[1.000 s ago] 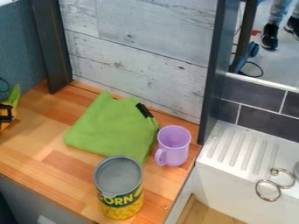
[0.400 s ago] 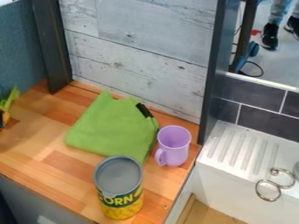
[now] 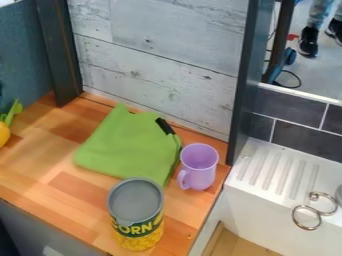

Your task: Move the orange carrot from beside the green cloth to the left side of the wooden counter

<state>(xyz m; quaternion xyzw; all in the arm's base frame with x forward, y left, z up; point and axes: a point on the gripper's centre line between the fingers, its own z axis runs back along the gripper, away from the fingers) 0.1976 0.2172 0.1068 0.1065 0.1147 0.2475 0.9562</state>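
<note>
Wooden counter [image 3: 40,170], under a green cloth [image 3: 127,145]; the cloth serves as landmark. Left to right:

- Vegetable [image 3: 4,134], yellow-orange with green top: lies left of the cloth, well apart from it, partly visible.
- Gripper: its state, wide, narrow or holding, cannot be told.
- Post [image 3: 63,55], dark: stands behind the cloth, to its left.
- Cloth: lies flat, black tab at its right corner.
- Planks [image 3: 160,60], pale, weathered: rise behind the cloth.
- Can [image 3: 137,227], yellow and green, grey top: stands upright in front of the cloth.
- Mug [image 3: 200,170], lilac: stands upright at the cloth's right side.
- Sink [image 3: 257,195], white, ridged: sits right of the cloth, beyond the mug.
</note>
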